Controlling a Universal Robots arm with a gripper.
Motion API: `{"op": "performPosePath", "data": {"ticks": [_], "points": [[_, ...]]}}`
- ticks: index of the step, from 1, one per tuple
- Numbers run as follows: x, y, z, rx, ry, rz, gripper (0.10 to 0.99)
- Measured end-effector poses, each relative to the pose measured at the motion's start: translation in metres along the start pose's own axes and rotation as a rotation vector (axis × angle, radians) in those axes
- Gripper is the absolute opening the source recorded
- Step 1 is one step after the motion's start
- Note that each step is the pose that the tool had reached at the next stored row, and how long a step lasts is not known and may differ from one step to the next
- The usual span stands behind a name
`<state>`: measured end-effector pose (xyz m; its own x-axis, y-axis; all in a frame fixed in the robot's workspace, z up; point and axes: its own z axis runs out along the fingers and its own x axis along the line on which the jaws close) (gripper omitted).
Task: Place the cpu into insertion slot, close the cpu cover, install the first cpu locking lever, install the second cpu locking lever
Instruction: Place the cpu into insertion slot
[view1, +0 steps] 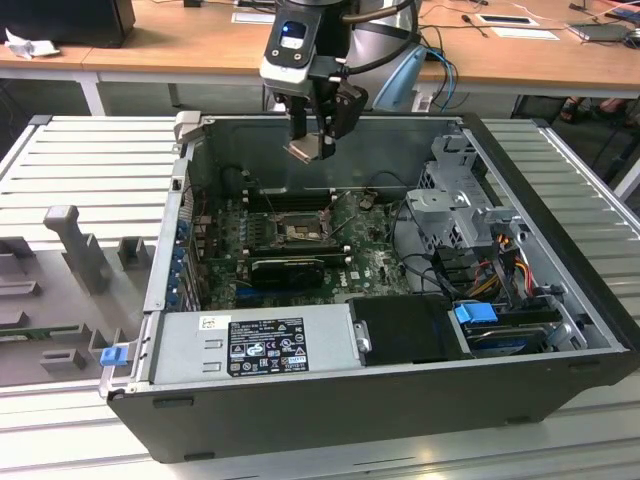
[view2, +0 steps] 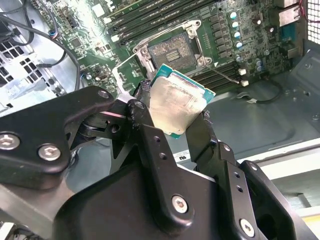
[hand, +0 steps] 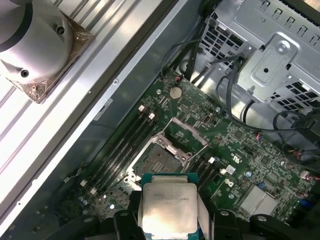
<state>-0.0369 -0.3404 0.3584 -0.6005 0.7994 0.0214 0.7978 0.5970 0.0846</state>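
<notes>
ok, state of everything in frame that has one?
gripper: shut on the cpu, held above the board.
cpu: gripped by its edges, metal top showing, not in the slot.
insertion slot: empty, contacts exposed.
cpu cover: swung open.
computer case: open, inside exposed.

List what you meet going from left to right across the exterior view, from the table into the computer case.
First the grey upright fixture → insertion slot → silver drive cage. The gripper, shut on the cpu, hangs above the slot, so it is left out.
</notes>
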Motion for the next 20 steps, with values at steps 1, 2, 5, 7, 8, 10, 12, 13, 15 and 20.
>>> {"op": "performPosePath", "data": {"ticks": [1, 2, 5, 7, 8, 10, 12, 13, 15, 20], "points": [[0.0, 0.0, 0.0, 0.0, -0.0007, 0.009, 0.529], [0.0, 0.0, 0.0, 0.0, -0.0015, 0.017, 0.529], [0.0, 0.0, 0.0, -0.001, -0.0026, 0.031, 0.529], [0.0, 0.0, 0.0001, -0.001, -0.0035, 0.042, 0.529], [0.0, 0.0, 0.0001, -0.001, -0.0041, 0.049, 0.529], [0.0, 0.0, 0.0001, -0.001, -0.006, 0.07, 0.529], [0.0, 0.0, 0.0002, -0.002, -0.0071, 0.084, 0.529], [0.0, 0.0, 0.0001, -0.002, -0.0082, 0.096, 0.529], [0.0, 0.0, 0.0002, -0.002, -0.0093, 0.109, 0.529], [0.0, 0.0, 0.0002, -0.003, -0.0126, 0.149, 0.529]]}}
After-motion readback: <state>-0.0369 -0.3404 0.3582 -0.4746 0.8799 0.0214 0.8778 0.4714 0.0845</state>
